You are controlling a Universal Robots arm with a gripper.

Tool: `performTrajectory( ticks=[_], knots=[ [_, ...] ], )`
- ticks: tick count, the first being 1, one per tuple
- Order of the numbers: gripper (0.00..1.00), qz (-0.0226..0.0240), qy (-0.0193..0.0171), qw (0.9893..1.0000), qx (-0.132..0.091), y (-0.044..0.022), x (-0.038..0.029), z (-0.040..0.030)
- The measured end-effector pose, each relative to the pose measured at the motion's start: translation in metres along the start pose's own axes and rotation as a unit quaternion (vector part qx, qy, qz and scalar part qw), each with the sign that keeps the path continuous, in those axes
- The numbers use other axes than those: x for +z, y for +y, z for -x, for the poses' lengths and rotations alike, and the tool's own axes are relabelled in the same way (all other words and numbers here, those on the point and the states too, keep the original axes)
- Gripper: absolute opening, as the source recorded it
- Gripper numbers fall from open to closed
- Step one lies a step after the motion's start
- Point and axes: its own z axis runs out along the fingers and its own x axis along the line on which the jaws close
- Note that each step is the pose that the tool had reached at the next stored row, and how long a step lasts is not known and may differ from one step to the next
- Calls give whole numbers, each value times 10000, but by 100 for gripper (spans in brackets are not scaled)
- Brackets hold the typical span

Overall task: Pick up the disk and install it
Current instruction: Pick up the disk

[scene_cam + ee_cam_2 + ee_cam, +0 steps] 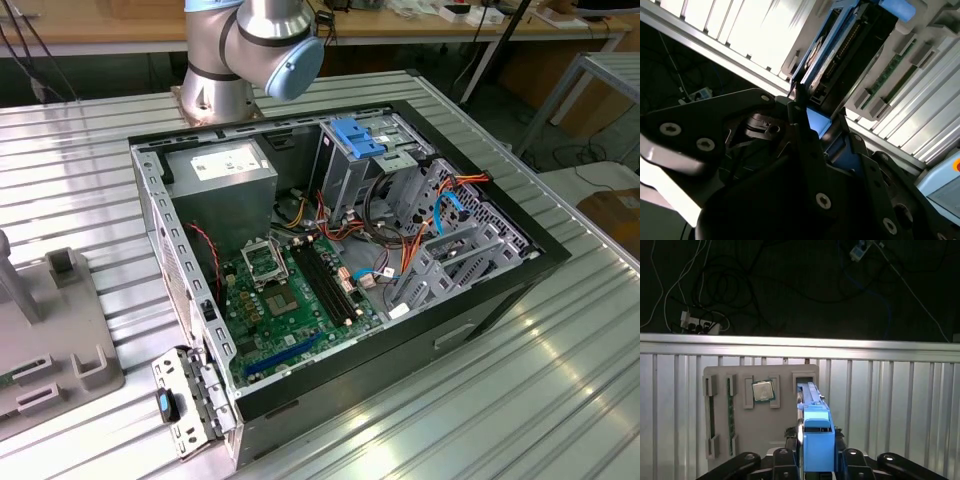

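I noted grey holder tray (60, 340) at exterior view's left, open computer case (340, 250) mid-table (520, 400). In first wrist view, tray carried memory stick (730, 410), then processor chip (763, 390); disk (812, 400) hung on edge above tray, out of its slot. Gripper (818, 442) straddled disk's blue frame, fingers (842, 460) closed against both sides.

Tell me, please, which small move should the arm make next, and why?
Probably carry the disk sideways toward the case, keeping its height. The gripper is shut on the disk, which hangs upright over the tray in the first wrist view. The tray's slot stands empty in the exterior view, so the pick looks done while the case lies open.
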Motion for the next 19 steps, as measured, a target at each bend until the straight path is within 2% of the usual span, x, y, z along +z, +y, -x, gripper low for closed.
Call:
performTrajectory(
  ticks=[4, 5, 7, 9, 11, 14, 17, 19],
  knots=[
    [37, 1, 0, 10000, 0, -1, -28, 1],
    [37, 0, 0, 10000, 0, -2, -63, 2],
    [37, 0, 0, 10000, 0, -9, -251, 6],
    [37, -1, 0, 10000, 0, -14, -388, 10],
    [37, 0, 0, 10000, 0, -21, -586, 15],
    [37, 0, 0, 10000, 0, -30, -848, 22],
    [37, 1, 0, 10000, 0, -35, -987, 25],
    [37, 0, 0, 10000, 0, -39, -1121, 29]
  ],
)
